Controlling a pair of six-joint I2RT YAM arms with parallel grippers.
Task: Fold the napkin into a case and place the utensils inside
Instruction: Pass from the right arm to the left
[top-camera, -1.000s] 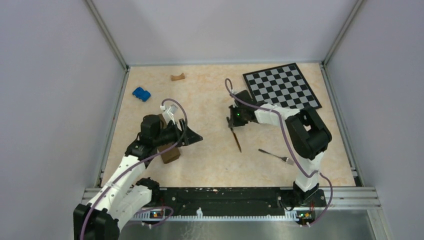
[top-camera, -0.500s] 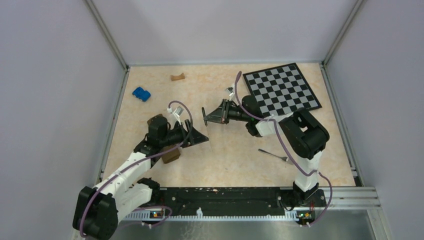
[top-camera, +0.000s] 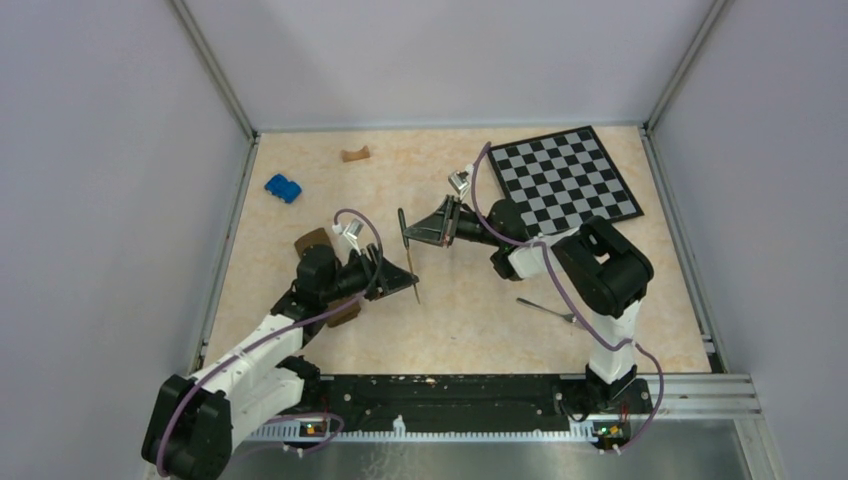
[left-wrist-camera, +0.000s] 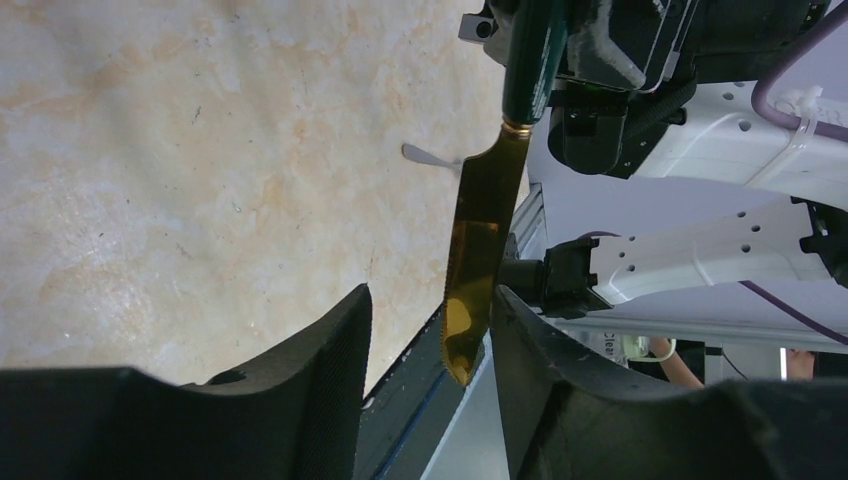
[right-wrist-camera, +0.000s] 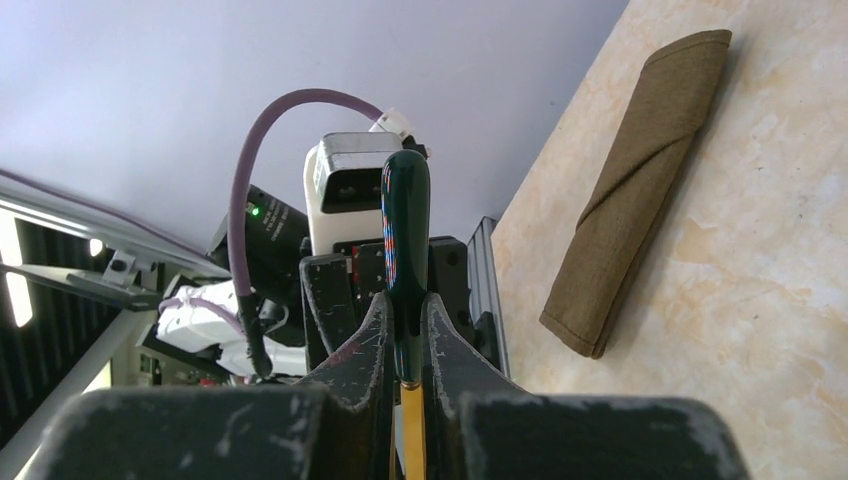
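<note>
Your right pincer (right-wrist-camera: 405, 345) is pressed together on the knife (left-wrist-camera: 482, 235), pinching its dark-green handle just above where the amber blade begins. In the top view you hold the knife off the surface (top-camera: 470, 330) near the middle. Its handle points toward 12 o'clock and its blade tip toward 6 o'clock, leaning slightly toward 5.

Your left pincer (left-wrist-camera: 430, 345) is spread. In its wrist view the serrated end of the blade hangs between the two dark fingers (left-wrist-camera: 320, 380), nearer the one on the right of that picture. You cannot tell whether steel and finger touch. Seen from above, the left arm reaches in from 8 o'clock and the right arm from 4 o'clock, so the pincers sit nose to nose at the knife.

The case (right-wrist-camera: 640, 190) lies flat on the surface at about 9 o'clock from the knife, as a narrow folded brown strip. From above your left arm crosses it, so only its two ends show. The fork (top-camera: 550, 308) lies on the surface at about 4 o'clock from the knife, well apart from it, near the right arm and outside the case.

The checkerboard (top-camera: 565, 172) sits toward 1 o'clock by the far right corner. The blue block (top-camera: 283, 187) is at 10 o'clock, and the small tan piece (top-camera: 354, 154) is at 11 o'clock near the far edge.
</note>
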